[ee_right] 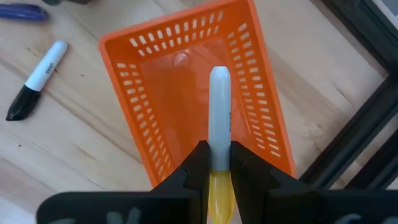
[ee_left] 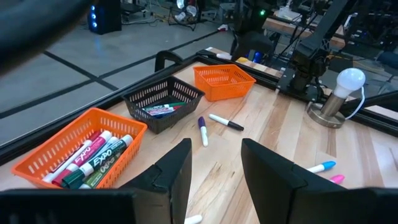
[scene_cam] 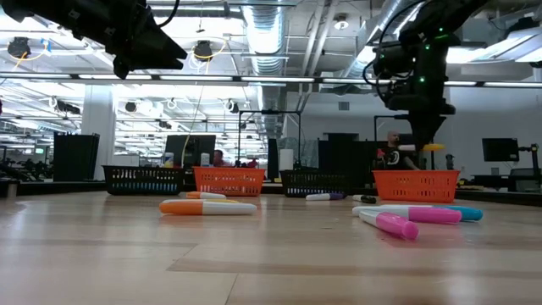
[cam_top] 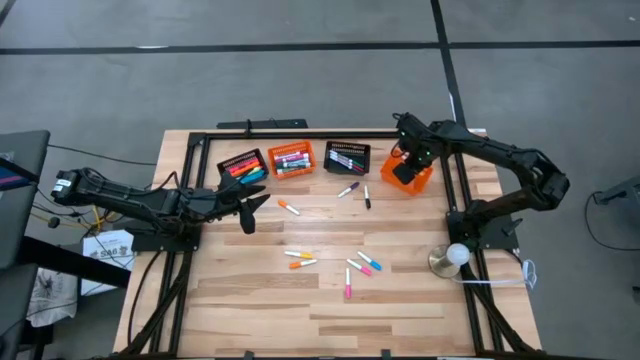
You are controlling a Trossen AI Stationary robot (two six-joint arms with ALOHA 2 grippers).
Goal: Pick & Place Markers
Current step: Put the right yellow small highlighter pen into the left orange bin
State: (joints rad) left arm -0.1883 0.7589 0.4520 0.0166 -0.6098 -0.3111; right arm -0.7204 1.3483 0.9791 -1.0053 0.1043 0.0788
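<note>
The right gripper [ee_right: 217, 163] pinches a white marker with a yellow cap [ee_right: 219, 102] directly above the empty orange basket [ee_right: 161, 134]. Best to lower it, then release inside. The left gripper [ee_left: 214, 168] hovers part-open, holding nothing, beside the far baskets.

Four baskets [cam_top: 292, 160] along table [cam_top: 400, 310] rear; bulb lamp [cam_top: 452, 258] right.

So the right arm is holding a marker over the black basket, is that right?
Not quite. The right gripper does hold a marker, but over the far-right orange basket, not a black one. The right wrist view shows it.
</note>
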